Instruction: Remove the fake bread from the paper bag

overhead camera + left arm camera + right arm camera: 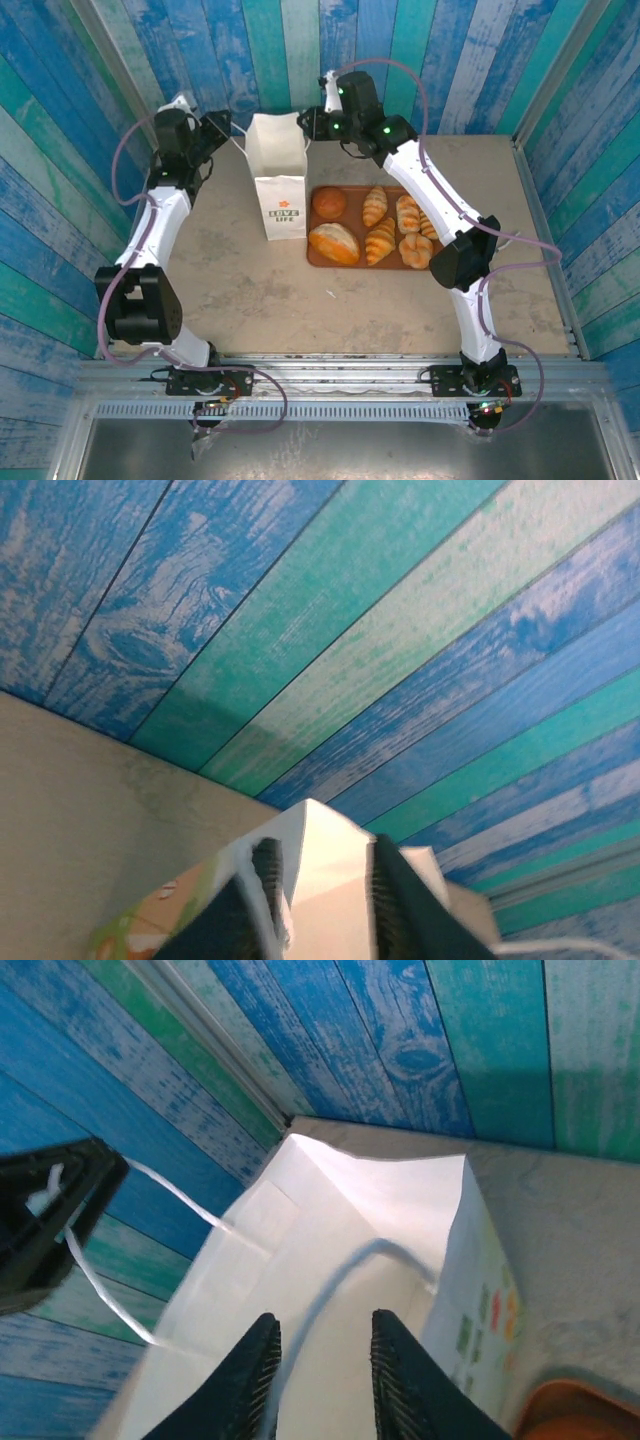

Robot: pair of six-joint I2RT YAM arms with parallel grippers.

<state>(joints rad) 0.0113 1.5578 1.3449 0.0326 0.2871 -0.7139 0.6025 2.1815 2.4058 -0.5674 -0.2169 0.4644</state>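
**Both pincers released at the bag's rim, bread on the tray**

The paper bag (278,165) stands upright towards the far side of the desk (250,300), its "LOVE LIFE" side facing the arm bases. The left pincer (216,128) sits at the bag's upper left edge and the right pincer (314,122) at its upper right edge.

In the left wrist view, the left pincer (322,855) has its jaws parted, with a white corner of the bag's rim showing in the gap. In the right wrist view, the right pincer (325,1325) is likewise released. It hangs over the bag's open mouth, and a white loop handle (340,1270) runs up between its fingers (258,1365).

The fake bread (333,243) lies outside the bag on a flat brown tray (352,215) just to the bag's right. It comprises a round bun, an oval loaf, croissants and ridged rolls. Blue and green planks (420,60) wall in the desk.
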